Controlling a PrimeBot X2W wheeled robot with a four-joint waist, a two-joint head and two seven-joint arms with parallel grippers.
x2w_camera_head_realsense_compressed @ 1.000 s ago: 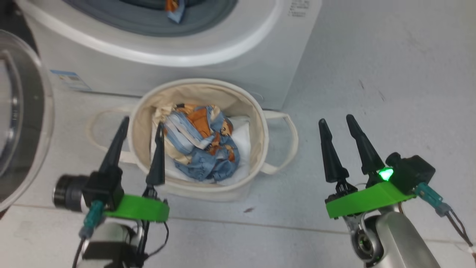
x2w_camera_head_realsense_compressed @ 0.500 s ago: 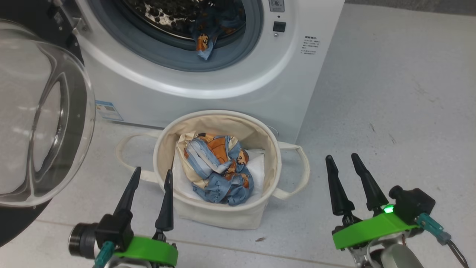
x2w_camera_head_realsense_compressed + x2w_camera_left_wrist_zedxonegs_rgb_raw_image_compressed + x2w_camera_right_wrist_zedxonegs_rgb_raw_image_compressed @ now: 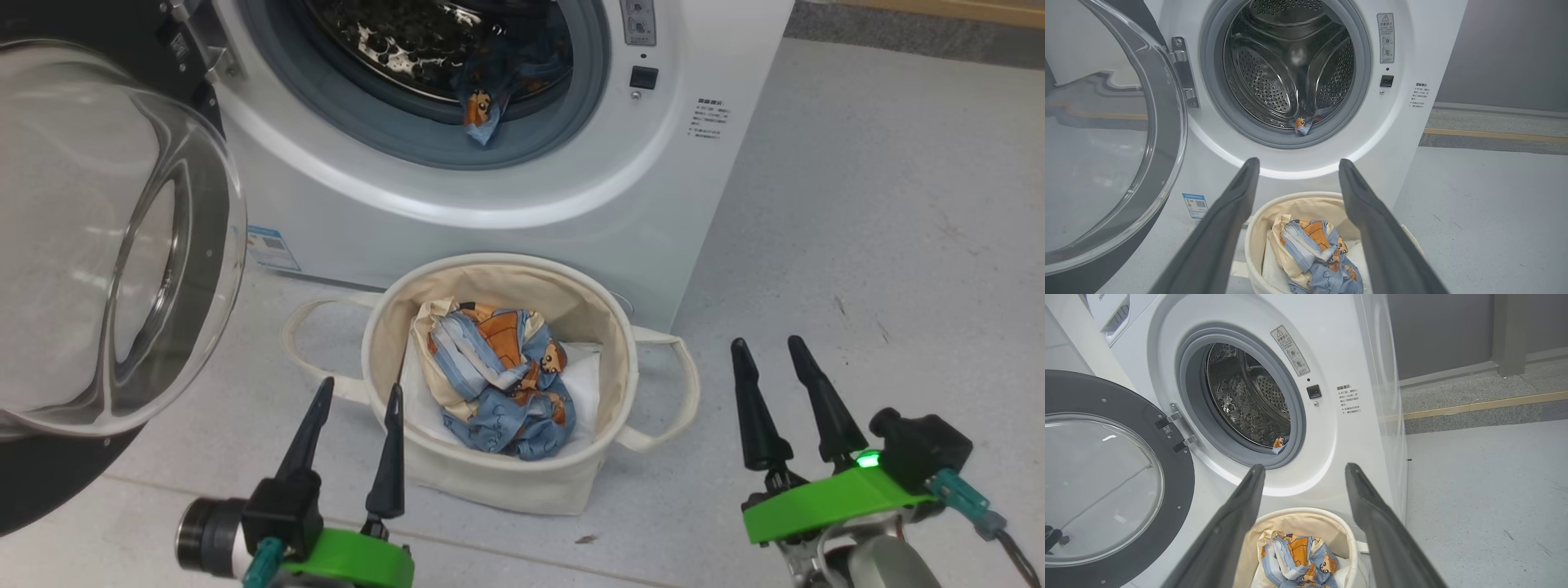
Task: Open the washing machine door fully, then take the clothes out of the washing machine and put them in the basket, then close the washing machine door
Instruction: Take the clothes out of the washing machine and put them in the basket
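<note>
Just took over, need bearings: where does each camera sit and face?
Head view: on the head, looking down at the basket before the washing machine; left gripper, right gripper open below.
Left wrist view: left wrist, facing the drum squarely; own fingers below.
Right wrist view: right wrist, facing it obliquely; own fingers below.
Shared: clothes in the basket, open door.

Black-rimmed washing machine door [image 3: 122,245] wide open, bear-print clothes [image 3: 502,384] bunched in cream basket [image 3: 490,482], another piece [image 3: 480,110] at washing machine [image 3: 522,220] mouth

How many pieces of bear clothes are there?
2. One bundle lies crumpled in the basket; one piece hangs over the grey gasket at the washing machine mouth. More could be hidden beneath the bundle.
</note>
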